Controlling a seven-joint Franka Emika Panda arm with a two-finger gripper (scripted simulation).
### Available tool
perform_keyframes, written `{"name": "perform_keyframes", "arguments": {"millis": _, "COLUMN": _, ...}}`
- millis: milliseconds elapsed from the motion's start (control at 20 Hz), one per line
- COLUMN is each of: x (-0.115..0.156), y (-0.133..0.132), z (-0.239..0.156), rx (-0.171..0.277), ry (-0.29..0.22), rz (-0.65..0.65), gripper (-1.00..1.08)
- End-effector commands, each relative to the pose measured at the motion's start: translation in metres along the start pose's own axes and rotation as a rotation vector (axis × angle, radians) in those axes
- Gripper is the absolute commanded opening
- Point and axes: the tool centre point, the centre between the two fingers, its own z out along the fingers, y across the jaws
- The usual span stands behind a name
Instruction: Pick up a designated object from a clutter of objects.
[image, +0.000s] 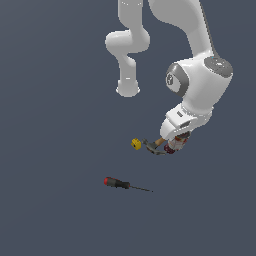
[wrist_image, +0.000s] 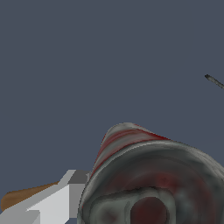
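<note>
gripper (image: 176, 141) low over can (wrist_image: 153, 179) | jaws: cannot tell | hammer (image: 152, 146) just beside | screwdriver (image: 122, 184) well apart

Can (image: 176, 144) beside hammer (image: 152, 145); screwdriver (image: 122, 184) well apart.

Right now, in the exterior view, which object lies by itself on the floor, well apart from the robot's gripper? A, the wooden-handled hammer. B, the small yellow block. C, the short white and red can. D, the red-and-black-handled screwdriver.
D: the red-and-black-handled screwdriver lies alone, lower in the exterior view, while the small yellow block, the wooden-handled hammer and the short white and red can cluster at the gripper.
</note>
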Motion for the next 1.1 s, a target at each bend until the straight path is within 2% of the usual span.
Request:
{"name": "perform_keyframes", "arguments": {"millis": 0, "x": -0.008, "y": 0.004, "z": -0.025, "rx": 0.000, "ry": 0.004, "rz": 0.000, "gripper": -1.00}}
{"name": "perform_keyframes", "arguments": {"millis": 650, "x": -0.057, "y": 0.028, "z": -0.161, "rx": 0.003, "ry": 0.005, "rz": -0.001, "gripper": -1.00}}
{"name": "perform_keyframes", "arguments": {"millis": 1050, "x": -0.078, "y": 0.040, "z": -0.226, "rx": 0.002, "ry": 0.006, "rz": -0.001, "gripper": -1.00}}
